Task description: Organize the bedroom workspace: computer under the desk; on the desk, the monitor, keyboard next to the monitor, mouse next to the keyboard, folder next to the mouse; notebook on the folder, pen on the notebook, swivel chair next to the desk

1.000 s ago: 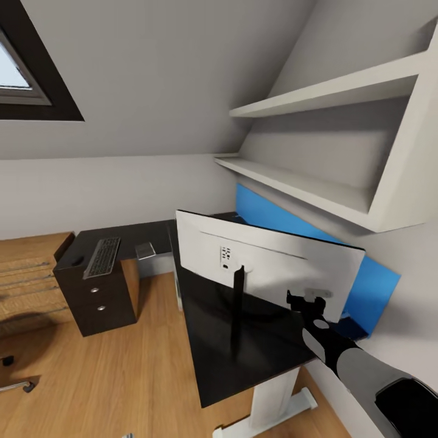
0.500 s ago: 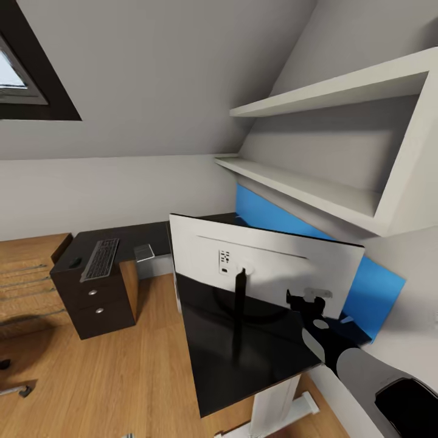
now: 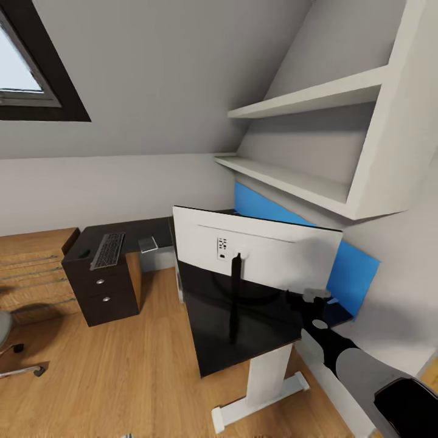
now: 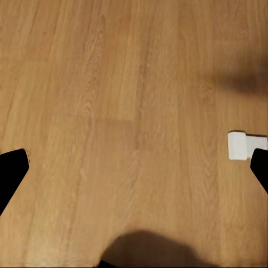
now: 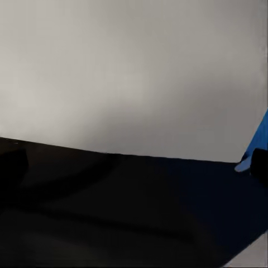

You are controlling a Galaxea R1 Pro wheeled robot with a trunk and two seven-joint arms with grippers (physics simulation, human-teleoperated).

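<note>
The monitor [image 3: 267, 252] stands on the glossy black desk [image 3: 213, 340] with its white back toward me. My right gripper [image 3: 309, 300] hovers open by the monitor's lower right corner. In the right wrist view the right gripper [image 5: 137, 164] faces the monitor's white back [image 5: 134, 72] above the desk top [image 5: 111, 212]. The keyboard [image 3: 108, 250] and a small dark mouse [image 3: 83, 253] lie on the desk's far left wing. The swivel chair [image 3: 5, 328] shows at the left edge, seat rim and chrome base only. My left gripper [image 4: 139, 167] is open over the wood floor.
A small grey flat item [image 3: 148, 244] lies on the desk near the keyboard. A dark drawer unit [image 3: 103, 295] sits under that wing. White shelves [image 3: 304, 182] and a blue wall panel [image 3: 359, 274] are behind the monitor. A white desk foot [image 4: 243, 145] rests on the floor.
The whole view has shifted, so the camera moved; the chair's seat rim now shows at the left edge. My right gripper stays by the monitor's lower right corner.
</note>
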